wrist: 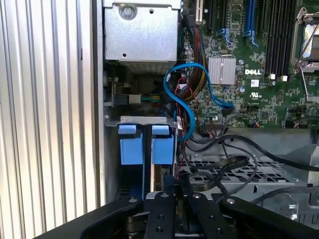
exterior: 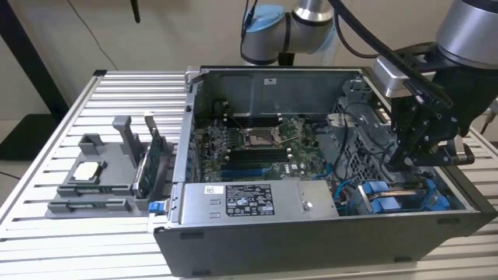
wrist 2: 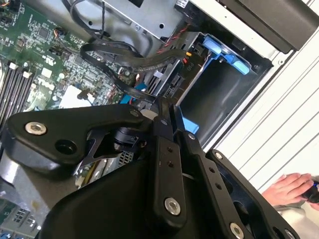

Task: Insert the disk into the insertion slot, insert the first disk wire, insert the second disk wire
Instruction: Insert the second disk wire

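- Gripper (exterior: 410, 158) — you have it lowered inside the open computer case (exterior: 257, 245), at the exterior view's right, just above the blue-railed insertion slot (exterior: 404, 201).
- Jaws: in both wrist views the black fingers (wrist: 167, 209) lie pressed close together; whether they clamp anything, you cannot tell.
- Disk: its place cannot be made out. The first wrist view shows the slot's blue tabs (wrist: 144, 144) just ahead of the fingers.
- Blue cable (wrist: 192, 94) — looped beside the motherboard (wrist: 259, 64).
- A hand (wrist 2: 291, 188) rests outside the case.

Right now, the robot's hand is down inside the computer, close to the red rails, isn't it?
No, the rails are blue, not red. The exterior view shows the hand down inside the computer, close to them.
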You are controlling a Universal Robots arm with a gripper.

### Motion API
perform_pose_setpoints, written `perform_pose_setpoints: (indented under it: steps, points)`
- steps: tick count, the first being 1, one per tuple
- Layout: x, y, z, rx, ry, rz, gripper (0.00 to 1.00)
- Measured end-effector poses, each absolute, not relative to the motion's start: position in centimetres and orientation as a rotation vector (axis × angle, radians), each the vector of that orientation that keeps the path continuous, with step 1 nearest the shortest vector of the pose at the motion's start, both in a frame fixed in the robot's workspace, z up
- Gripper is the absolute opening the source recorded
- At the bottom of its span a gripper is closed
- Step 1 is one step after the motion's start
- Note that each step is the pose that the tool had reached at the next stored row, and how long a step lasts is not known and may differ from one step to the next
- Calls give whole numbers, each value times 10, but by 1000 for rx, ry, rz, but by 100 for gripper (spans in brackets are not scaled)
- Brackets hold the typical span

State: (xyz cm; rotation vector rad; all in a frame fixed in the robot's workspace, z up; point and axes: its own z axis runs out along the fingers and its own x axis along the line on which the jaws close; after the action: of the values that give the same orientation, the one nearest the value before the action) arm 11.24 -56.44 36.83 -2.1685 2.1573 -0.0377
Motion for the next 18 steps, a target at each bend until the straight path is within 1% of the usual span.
perform_pose_setpoints:
  steps: [7, 18]
  points:
    - [112, -565, 368, -2161, 2151, -22, 16]
    - [115, -570, 363, -2158, 2148, -15, 16]
